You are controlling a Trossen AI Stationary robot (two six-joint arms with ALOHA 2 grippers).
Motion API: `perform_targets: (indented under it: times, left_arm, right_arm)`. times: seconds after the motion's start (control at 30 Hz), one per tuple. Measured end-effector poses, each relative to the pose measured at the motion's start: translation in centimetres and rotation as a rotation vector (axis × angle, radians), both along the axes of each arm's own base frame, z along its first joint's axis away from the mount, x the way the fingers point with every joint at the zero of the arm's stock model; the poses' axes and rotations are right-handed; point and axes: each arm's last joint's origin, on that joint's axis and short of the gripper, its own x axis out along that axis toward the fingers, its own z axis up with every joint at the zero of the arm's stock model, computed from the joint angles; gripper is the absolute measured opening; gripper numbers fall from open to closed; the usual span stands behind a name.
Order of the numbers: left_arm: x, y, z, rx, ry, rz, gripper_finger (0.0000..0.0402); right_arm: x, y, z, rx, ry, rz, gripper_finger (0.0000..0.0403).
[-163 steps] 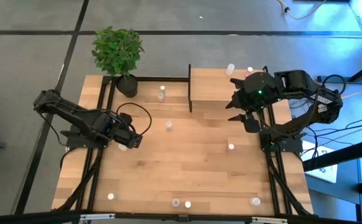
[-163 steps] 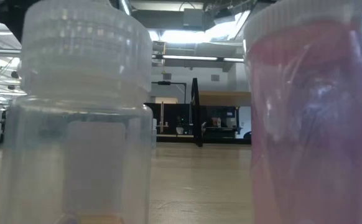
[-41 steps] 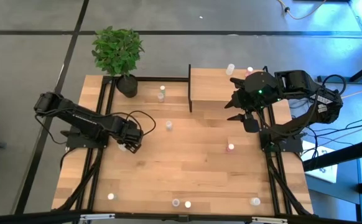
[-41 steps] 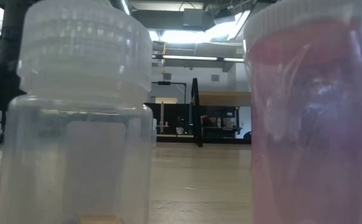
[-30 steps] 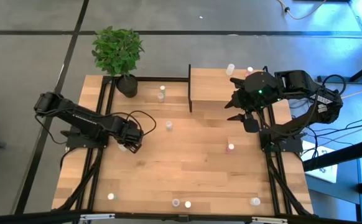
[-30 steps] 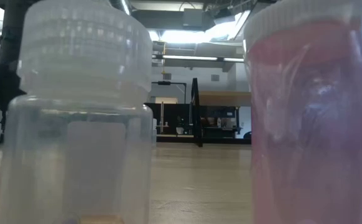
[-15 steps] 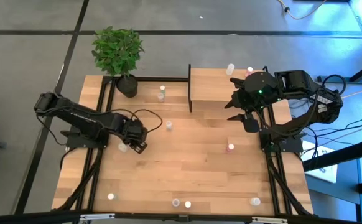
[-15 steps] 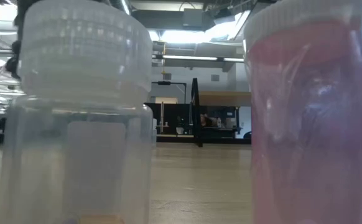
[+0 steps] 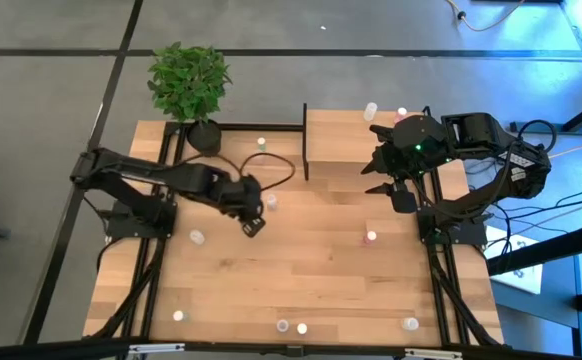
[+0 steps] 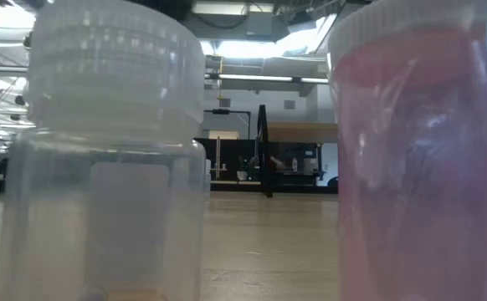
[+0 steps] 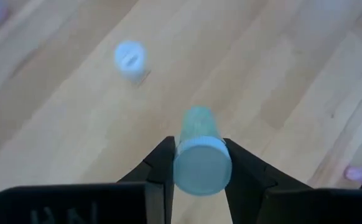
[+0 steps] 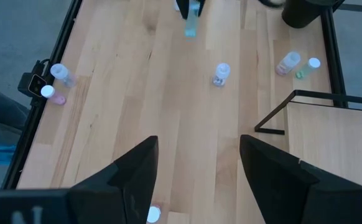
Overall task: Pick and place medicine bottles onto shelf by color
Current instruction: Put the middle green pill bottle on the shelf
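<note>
My left gripper (image 9: 253, 222) hangs over the table's middle, left of the shelf (image 9: 343, 140), shut on a pale green bottle (image 11: 199, 134) with a pale bluish cap. It also shows in the right wrist view (image 12: 191, 18). My right gripper (image 12: 196, 177) is open and empty by the shelf's right front corner (image 9: 391, 178). Two bottles (image 9: 370, 108) stand on the shelf's far edge. Other bottles stand on the tabletop: one (image 9: 271, 200) close beside my left gripper, one (image 9: 198, 237) further left, a pink one (image 9: 371, 237) to the right. My left gripper pinches the bottle at its cap end (image 11: 201, 167) between its two fingers (image 11: 162, 165), one on each side. The bottle lies along the fingers and sticks out past their tips. It is lifted clear of the table.
A potted plant (image 9: 189, 85) stands at the far left corner, with two bottles (image 9: 260, 150) beside it. Several bottles (image 9: 291, 326) stand along the near edge; a white-capped one (image 10: 110, 167) and a pink one (image 10: 419, 167) fill the low view. A black post (image 9: 305, 140) stands at the shelf's left side.
My left gripper has gone from the table's left part toward the right and a little toward the far edge, to the middle, carrying the pale green bottle clear of the table. A white bottle stays where the gripper was.
</note>
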Motion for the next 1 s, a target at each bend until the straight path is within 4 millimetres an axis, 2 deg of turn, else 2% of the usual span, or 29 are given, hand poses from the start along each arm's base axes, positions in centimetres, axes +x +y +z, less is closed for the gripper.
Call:
perform_targets:
  times: [0.23, 0.4, 0.67, 1.0]
  left_arm:
    - [4.8, 1.2, 0.6, 0.065, 0.021, -0.179, 0.0087]
    - [6.9, 1.9, -0.3, 0.11, 0.091, -0.287, 0.0087]
    - [9.0, 2.6, -3.8, 0.11, 0.197, -0.399, 0.0087]
    - [11.2, 2.5, -9.5, 0.09, 0.342, -0.451, 0.0089]
  right_arm:
    - [0.0, 0.0, 0.0, 0.0, 0.0, 0.0, 0.0229]
    - [0.0, 0.0, 0.0, 0.0, 0.0, 0.0, 0.0229]
    - [0.0, 0.0, 0.0, 0.0, 0.0, 0.0, 0.0229]
    - [0.0, 0.0, 0.0, 0.0, 0.0, 0.0, 0.0229]
